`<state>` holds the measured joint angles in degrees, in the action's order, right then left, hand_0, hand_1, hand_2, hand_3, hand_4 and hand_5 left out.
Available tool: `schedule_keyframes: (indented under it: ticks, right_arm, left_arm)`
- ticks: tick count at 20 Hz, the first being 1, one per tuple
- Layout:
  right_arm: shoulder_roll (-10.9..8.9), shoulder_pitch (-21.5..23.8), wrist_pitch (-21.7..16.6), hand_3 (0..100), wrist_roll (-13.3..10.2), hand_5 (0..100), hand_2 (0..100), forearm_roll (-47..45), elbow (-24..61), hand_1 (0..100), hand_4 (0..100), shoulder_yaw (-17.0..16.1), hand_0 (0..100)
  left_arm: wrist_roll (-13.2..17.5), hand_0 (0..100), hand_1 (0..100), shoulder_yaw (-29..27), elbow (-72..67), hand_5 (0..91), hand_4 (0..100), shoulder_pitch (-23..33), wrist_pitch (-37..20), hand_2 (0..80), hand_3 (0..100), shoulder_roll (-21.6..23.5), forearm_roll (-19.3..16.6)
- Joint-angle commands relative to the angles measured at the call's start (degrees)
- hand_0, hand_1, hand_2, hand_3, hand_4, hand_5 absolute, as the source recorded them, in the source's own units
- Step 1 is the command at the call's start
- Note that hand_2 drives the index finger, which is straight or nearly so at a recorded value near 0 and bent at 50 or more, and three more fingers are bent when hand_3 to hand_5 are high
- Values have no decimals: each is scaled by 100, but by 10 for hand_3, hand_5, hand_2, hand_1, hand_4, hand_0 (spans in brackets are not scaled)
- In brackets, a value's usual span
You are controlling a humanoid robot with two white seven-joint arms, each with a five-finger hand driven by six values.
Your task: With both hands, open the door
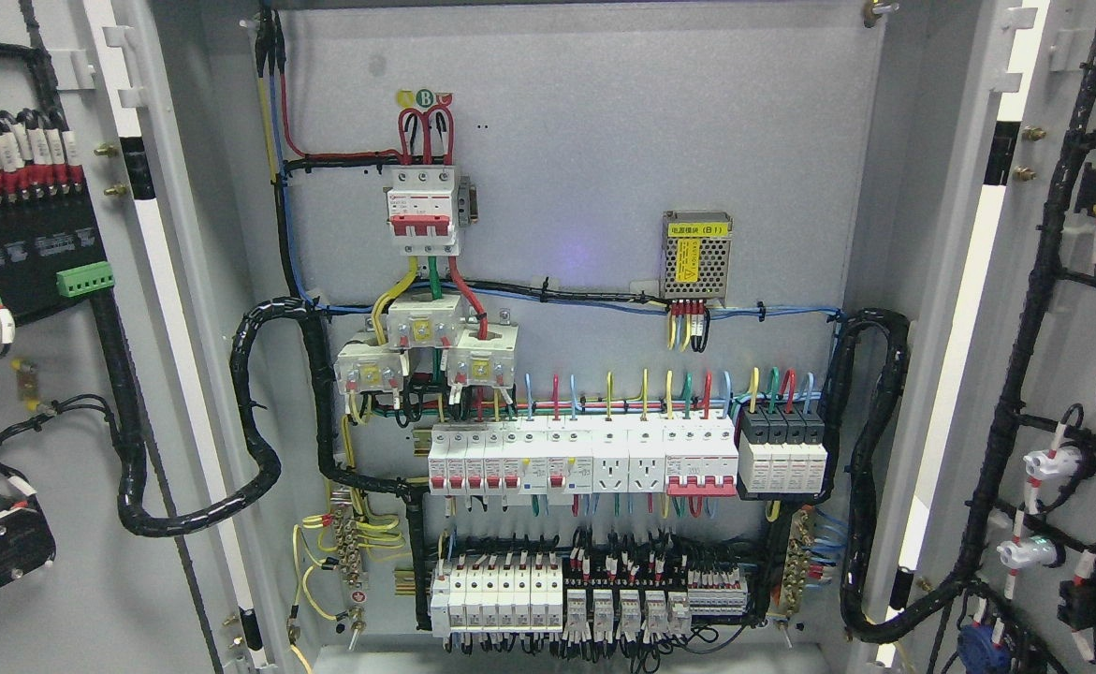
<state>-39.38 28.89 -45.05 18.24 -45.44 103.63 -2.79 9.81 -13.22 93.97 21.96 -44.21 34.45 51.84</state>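
Electrical cabinet with both doors swung wide; neither hand appears in the head view.

The left door (70, 393) stands open at the picture's left edge and the right door (1062, 374) at its right edge, each showing its inner face strung with black cable looms. With no hand in sight, whether either is released, clenched or grasping anything cannot be told, and nothing can be placed against them. Between the doors, the grey back panel (585, 159) carries a red-toggled main breaker (423, 208) at upper left, a small meshed power supply (695, 256) to its right, a long row of white breakers (585, 459) across the middle, and a lower row of breakers and relays (557, 599) near the bottom.
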Motion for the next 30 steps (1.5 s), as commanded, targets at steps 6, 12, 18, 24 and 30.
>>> schedule_keyframes:
  ticks: [6, 12, 18, 24, 30]
  right_arm:
    - [-201, -15, -1067, 0, 91, 0, 0, -122, -35, 0, 0, -20, 0]
    - [-201, -6, -1094, 0, 355, 0, 0, -122, -44, 0, 0, -20, 0]
    - [-201, 20, -1094, 0, 373, 0, 0, -131, -62, 0, 0, -99, 0]
    - [-325, 20, -1094, 0, 382, 0, 0, -131, -141, 0, 0, -108, 0]
    - [-395, 20, -1094, 0, 531, 0, 0, -131, -158, 0, 0, -99, 0]
  left_arm:
    - [-6, 0, 0, -146, -607, 0, 30, -578, -1161, 0, 0, 115, -7]
    - [-6, 0, 0, -146, -994, 0, 30, -807, -555, 0, 0, 123, -16]
    - [-6, 0, 0, -146, -1293, 0, 30, -1009, 35, 0, 0, 229, -33]
    - [-6, 0, 0, -137, -1785, 0, 30, -1246, 150, 0, 0, 273, -51]
    - [-6, 0, 0, -129, -1856, 0, 30, -1264, 158, 0, 0, 273, -51]
